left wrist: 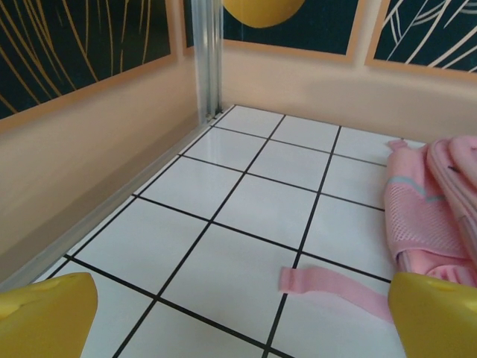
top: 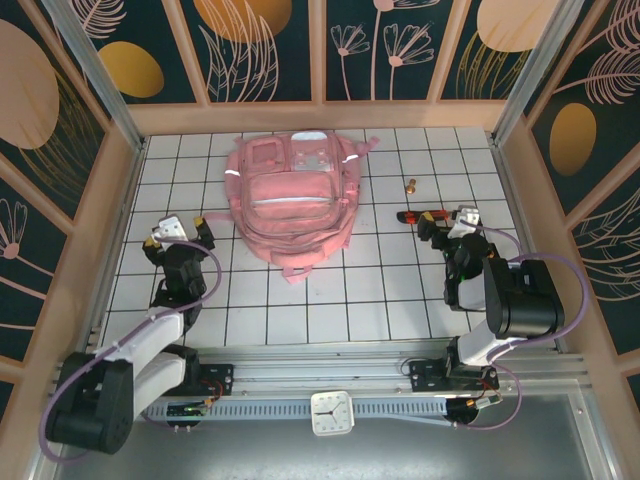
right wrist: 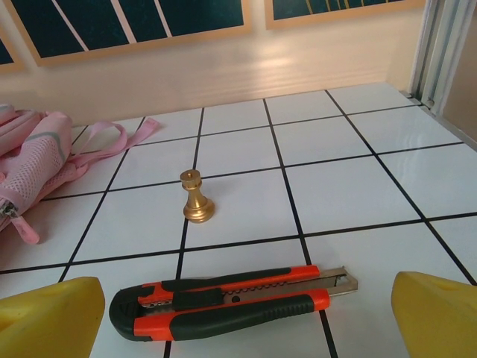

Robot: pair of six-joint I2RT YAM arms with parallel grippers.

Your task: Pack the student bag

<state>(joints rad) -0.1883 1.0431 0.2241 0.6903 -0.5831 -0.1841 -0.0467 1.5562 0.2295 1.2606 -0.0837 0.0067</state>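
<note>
1. Right hand [top: 450,222]: its yellow fingers [right wrist: 48,317] sit at the bottom corners of the right wrist view, spread wide apart and empty. The arm is bent at the elbow, with the hand low and aimed at the far wall.
2. Utility knife [right wrist: 223,302]: orange and black, lying flat on the white tiled tabletop [top: 380,300] just ahead of those fingers (blade end to the right).
3. Small gold chess-like piece [right wrist: 197,198]: upright, beyond the knife and apart from it.
4. Student bag [top: 290,195]: pink, lying flat with its pockets up at the far middle of the tabletop, between the two arms.
5. Left hand [top: 184,230]: low, just left of the bag, fingers apart and empty. A loose pink strap [left wrist: 328,282] lies on the tiles ahead.
6. White clock [top: 331,412]: on the near rail.
</note>
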